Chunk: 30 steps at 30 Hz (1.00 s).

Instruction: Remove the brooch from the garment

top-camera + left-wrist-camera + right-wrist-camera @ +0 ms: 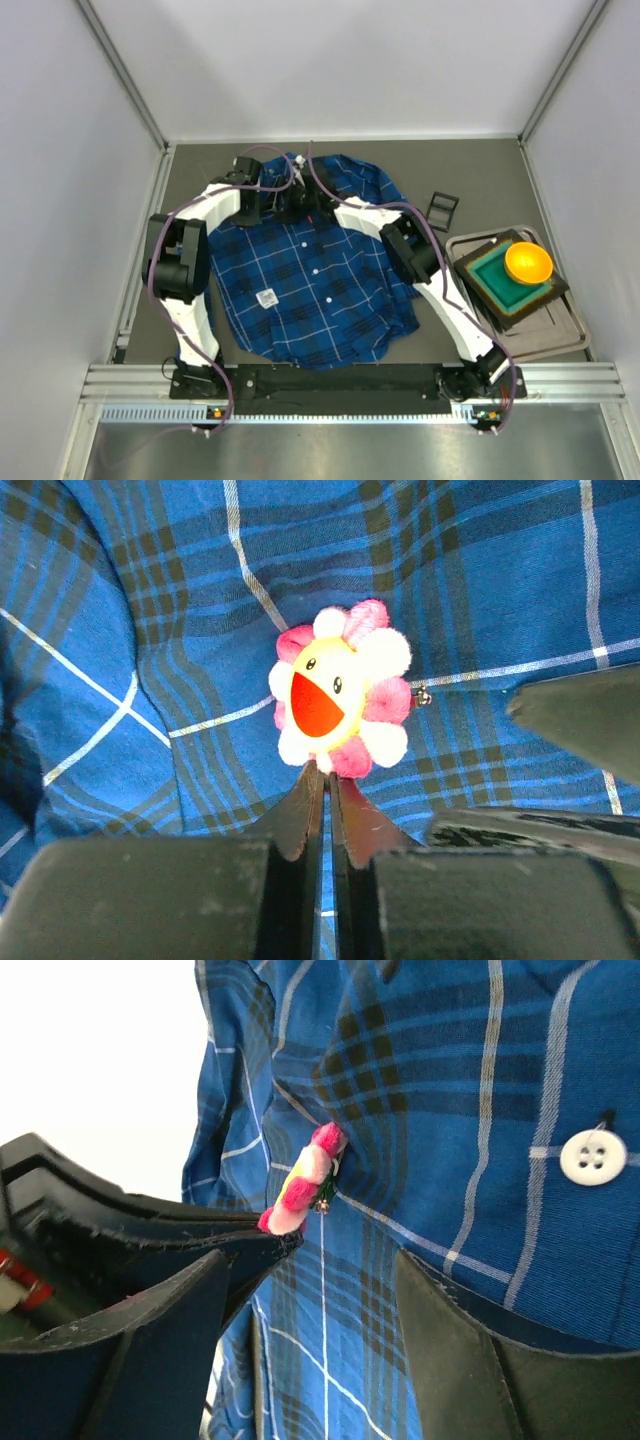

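The brooch [340,705] is a flower pin with pink and white petals and a yellow smiling face. It sits on the blue plaid garment [480,570], which lies spread on the table [310,290]. My left gripper [328,772] is shut, with its tips pinching the brooch's lower petal edge. In the right wrist view the brooch [305,1182] shows edge-on, tilted off the cloth and held by the left gripper's dark tips. My right gripper [310,1330] is open and straddles the cloth just below the brooch. In the top view both grippers meet near the collar and hide the brooch.
A white square tag [267,297] lies on the shirt front. A white button [592,1156] is right of the brooch. An orange bowl [528,262] sits on a green block in a grey tray [560,335] at the right. A small black frame [441,210] lies to its left.
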Each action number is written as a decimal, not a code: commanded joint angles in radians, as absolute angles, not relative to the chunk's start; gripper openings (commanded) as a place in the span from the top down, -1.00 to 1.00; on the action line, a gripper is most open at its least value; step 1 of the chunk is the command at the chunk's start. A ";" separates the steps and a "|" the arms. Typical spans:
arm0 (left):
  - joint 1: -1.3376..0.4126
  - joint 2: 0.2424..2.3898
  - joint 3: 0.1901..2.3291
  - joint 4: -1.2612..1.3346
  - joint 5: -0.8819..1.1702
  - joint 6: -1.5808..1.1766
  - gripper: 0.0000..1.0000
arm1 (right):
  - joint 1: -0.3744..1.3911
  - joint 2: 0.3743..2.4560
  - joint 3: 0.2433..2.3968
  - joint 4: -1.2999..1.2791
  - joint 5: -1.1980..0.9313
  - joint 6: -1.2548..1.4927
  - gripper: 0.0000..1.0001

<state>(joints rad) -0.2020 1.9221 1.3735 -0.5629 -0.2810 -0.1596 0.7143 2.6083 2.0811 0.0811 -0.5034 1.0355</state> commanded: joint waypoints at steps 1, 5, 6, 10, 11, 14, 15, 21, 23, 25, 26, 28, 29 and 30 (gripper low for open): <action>-0.143 1.908 1.423 -0.639 -0.086 -0.202 1.00 | 0.706 2.507 2.046 0.140 -0.532 0.894 -0.35; -0.121 1.922 1.440 -0.664 -0.020 -0.235 1.00 | 0.707 2.494 2.002 0.176 -0.515 0.855 -0.32; -0.115 1.922 1.442 -0.667 -0.011 -0.244 1.00 | 0.709 2.490 1.991 0.178 -0.509 0.842 -0.22; -0.092 1.925 1.440 -0.669 0.061 -0.275 1.00 | 0.727 2.485 1.996 0.147 -0.437 0.776 0.16; -0.087 1.927 1.440 -0.669 0.075 -0.287 1.00 | 0.735 2.487 2.003 0.138 -0.422 0.749 0.26; -0.084 1.930 1.456 -0.687 0.083 -0.291 1.00 | 0.755 2.490 2.006 0.153 -0.371 0.720 0.44; -0.081 1.931 1.462 -0.695 0.084 -0.291 1.00 | 0.758 2.500 2.016 0.156 -0.353 0.718 0.54; -0.045 1.905 1.440 -0.690 0.140 -0.311 1.00 | 0.765 2.548 2.056 0.193 -0.344 0.742 0.74; -0.032 1.898 1.433 -0.686 0.158 -0.313 1.00 | 0.765 2.549 2.042 0.222 -0.341 0.753 0.75; -0.026 1.899 1.431 -0.687 0.160 -0.313 1.00 | 0.765 2.546 2.030 0.259 -0.334 0.771 0.75; -0.018 1.899 1.430 -0.687 0.161 -0.314 1.00 | 0.765 2.551 2.025 0.271 -0.331 0.782 0.75; -0.011 1.894 1.422 -0.680 0.172 -0.319 1.00 | 0.765 2.565 2.034 0.293 -0.337 0.807 0.75; -0.006 1.890 1.416 -0.672 0.172 -0.324 1.00 | 0.765 2.585 2.052 0.296 -0.344 0.814 0.75; -0.006 1.887 1.413 -0.670 0.167 -0.327 1.00 | 0.765 2.592 2.062 0.298 -0.347 0.822 0.75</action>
